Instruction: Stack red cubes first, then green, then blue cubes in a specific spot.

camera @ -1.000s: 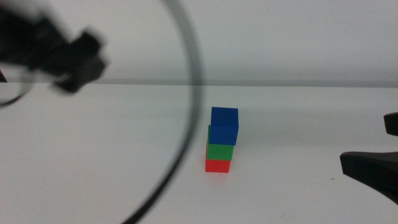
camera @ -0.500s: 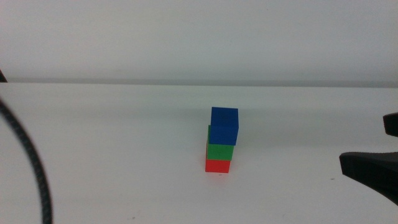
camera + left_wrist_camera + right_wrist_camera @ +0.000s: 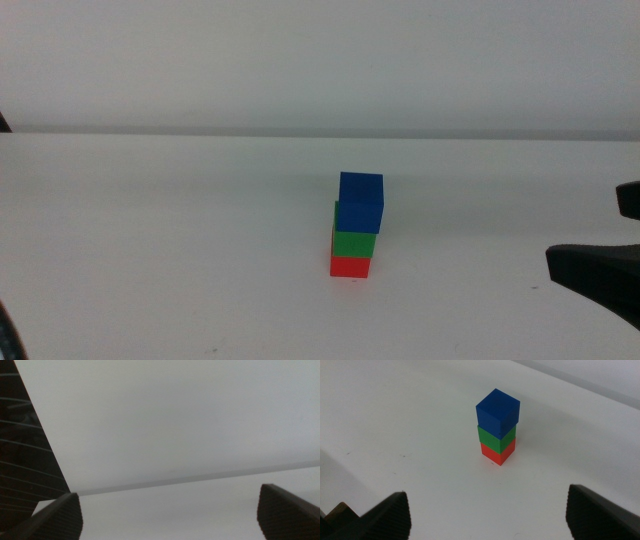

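Now the small matte blue cube (image 3: 361, 201) tops green (image 3: 354, 243) on red (image 3: 350, 266); the right claw (image 3: 485, 510) waits nearby, spread, and the left claw (image 3: 170, 510) is spread too.

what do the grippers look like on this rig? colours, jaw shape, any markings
Both look alike: the left gripper and right gripper each have two dark, near-black jaws with a fine ribbed texture and blunt, angled tips. No markings or cables show. In the middle view the right gripper is only a plain black silhouette at the edge.
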